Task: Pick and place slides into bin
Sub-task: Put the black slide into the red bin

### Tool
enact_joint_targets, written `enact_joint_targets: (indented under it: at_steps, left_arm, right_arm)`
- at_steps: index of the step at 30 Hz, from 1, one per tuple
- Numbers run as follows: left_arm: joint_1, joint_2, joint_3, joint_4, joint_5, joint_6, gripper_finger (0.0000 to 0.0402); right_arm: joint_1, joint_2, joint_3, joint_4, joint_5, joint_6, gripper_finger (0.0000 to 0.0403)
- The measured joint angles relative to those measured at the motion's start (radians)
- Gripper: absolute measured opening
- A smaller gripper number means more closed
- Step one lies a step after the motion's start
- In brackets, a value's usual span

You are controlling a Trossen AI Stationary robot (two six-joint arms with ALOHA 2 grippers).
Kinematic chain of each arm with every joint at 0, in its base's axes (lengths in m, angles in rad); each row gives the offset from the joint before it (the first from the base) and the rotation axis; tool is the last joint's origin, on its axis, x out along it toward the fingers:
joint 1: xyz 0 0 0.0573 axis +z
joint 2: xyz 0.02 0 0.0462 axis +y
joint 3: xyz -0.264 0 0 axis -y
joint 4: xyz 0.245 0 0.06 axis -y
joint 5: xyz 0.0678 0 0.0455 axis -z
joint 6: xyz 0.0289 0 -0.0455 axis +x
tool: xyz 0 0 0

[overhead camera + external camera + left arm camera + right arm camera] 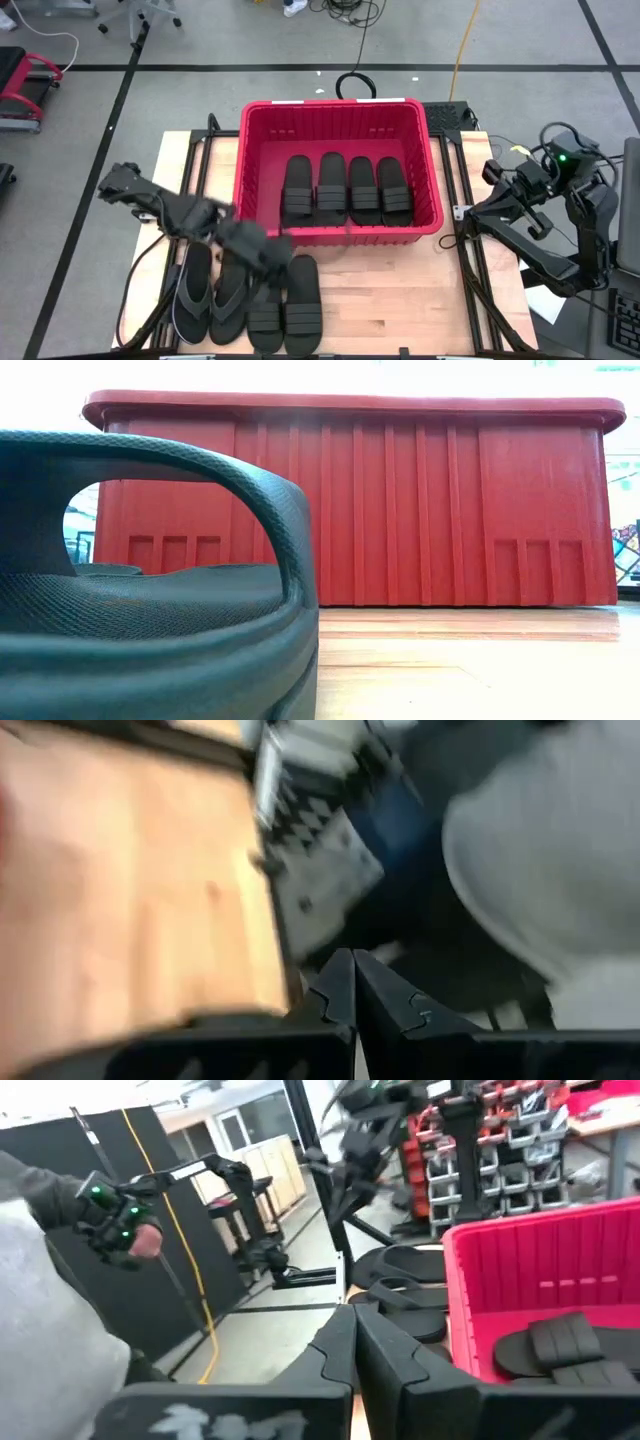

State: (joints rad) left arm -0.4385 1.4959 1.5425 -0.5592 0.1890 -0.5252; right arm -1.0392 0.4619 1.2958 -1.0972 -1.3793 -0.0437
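The red bin (335, 104) stands at the table's far middle and holds several black ribbed-strap slides (345, 188) lying flat side by side. On the table near the front left lie two thin thong flip-flops (212, 292) and two ribbed-strap slides (285, 305). My left gripper (272, 250) hovers over these, just in front of the bin's near wall; its fingers (352, 970) are shut and empty. My right gripper (475, 213) waits over the table's right edge, shut (352, 1325). The low view shows a slide's strap (250, 490) close up, with the bin (400, 510) behind.
Bare wooden table (400, 300) lies in front of the bin toward the right. Cables and a black frame run along the table's left and right edges. A person in grey (50, 1330) shows beyond the table in the right wrist view.
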Motion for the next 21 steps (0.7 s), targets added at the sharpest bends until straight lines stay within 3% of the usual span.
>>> enact_joint_targets:
  at_steps: [8, 14, 18, 21]
  left_arm:
    - [-0.123, 0.099, 0.000, -0.315, -0.054, -0.031, 0.0012]
    - [-0.152, 0.209, -0.001, -0.360, 0.001, 0.020, 0.0034]
    - [-0.153, 0.276, -0.001, -0.330, -0.052, 0.027, 0.0054]
    - [-0.141, 0.322, -0.001, -0.259, -0.054, 0.054, 0.0076]
  right_arm:
    - [-0.002, -0.051, 0.000, 0.035, 0.267, 0.159, 0.0000]
    - [-0.002, -0.029, 0.000, 0.034, 0.406, 0.214, 0.0000]
    - [-0.002, 0.008, -0.008, 0.047, 0.404, 0.236, 0.0000]
    - [-0.002, 0.042, -0.049, 0.101, 0.348, 0.297, 0.0000]
